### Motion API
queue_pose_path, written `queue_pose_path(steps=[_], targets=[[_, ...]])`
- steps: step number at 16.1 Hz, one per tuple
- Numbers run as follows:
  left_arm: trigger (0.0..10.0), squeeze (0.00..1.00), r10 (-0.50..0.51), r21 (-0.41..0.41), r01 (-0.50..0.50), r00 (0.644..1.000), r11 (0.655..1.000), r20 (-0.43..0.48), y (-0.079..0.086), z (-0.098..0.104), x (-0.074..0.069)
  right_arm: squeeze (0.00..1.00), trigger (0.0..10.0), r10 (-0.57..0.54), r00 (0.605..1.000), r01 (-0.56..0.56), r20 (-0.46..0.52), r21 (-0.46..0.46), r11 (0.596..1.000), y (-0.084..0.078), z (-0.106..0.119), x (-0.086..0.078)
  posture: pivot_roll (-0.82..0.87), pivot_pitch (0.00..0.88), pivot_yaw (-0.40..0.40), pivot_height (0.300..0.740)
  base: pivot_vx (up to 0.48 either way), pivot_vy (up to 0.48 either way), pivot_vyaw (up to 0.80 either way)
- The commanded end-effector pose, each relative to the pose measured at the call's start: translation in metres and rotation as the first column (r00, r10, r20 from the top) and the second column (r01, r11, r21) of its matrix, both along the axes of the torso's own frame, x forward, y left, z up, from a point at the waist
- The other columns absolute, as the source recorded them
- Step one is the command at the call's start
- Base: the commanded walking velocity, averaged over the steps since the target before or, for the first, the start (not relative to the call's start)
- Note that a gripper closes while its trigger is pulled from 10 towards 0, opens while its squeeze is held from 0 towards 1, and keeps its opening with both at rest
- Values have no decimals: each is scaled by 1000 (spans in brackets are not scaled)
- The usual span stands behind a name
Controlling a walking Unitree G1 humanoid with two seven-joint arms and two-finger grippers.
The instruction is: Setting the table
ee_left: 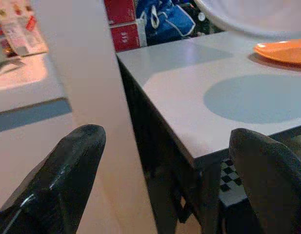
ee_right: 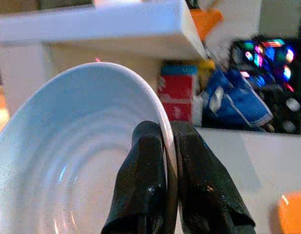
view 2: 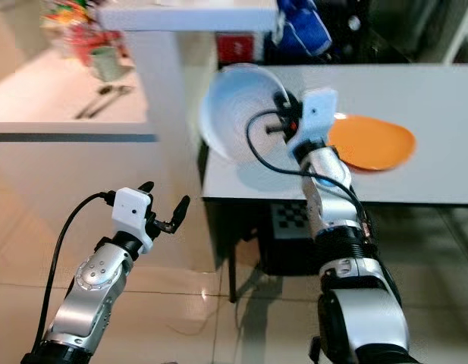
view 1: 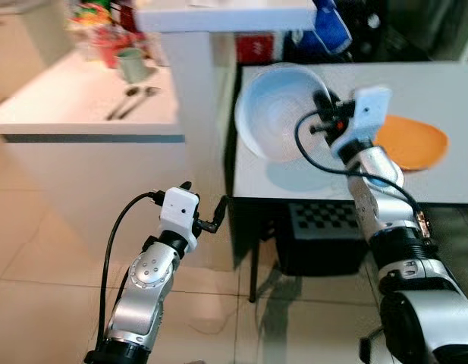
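Tiled floor (view 1: 36, 288). At left, a pale counter (view 1: 74, 98) carries a green cup (view 1: 132, 64) and cutlery (view 1: 131, 101) near its right edge. Left claw (view 1: 205, 205) hangs with fingers apart, low beside the grey tabletop (view 1: 446, 91), off its front left corner. Right claw (view 1: 322, 114) is clamped on the rim of a tilted white bowl (view 1: 275, 110), held above the tabletop's left edge. An orange plate (view 1: 416, 142) lies just right of it, near the front edge.
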State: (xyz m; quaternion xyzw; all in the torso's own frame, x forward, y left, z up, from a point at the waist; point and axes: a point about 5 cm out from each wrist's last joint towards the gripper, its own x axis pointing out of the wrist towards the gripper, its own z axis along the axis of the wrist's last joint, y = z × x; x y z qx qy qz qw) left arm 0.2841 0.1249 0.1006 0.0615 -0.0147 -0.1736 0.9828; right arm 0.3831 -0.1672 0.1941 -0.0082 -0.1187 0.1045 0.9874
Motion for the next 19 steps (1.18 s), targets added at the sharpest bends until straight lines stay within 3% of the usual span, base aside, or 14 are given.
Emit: queue_pose_path(steps=[1,5,14,19], targets=[[10000,0,11,14,-11,1000,1000,4,2,1,2,0,10000,-64,998,64,1,23,998,-11,4,2,28,0,83,740,0,0,0],[10000,0,12,21,-12,1000,1000,-2,3,0,2,0,10000,-173,985,174,-21,61,983,-28,4,6,35,0,82,740,240,-266,0],[10000,0,62,94,-58,997,994,-51,6,-8,8,0,10000,-128,989,129,-72,14,992,-14,-23,0,13,0,90,740,330,-345,0],[10000,0,64,87,-60,997,994,-46,4,-7,8,0,10000,-113,991,113,-74,-3,994,-13,-27,-2,13,0,84,740,368,-304,0]])
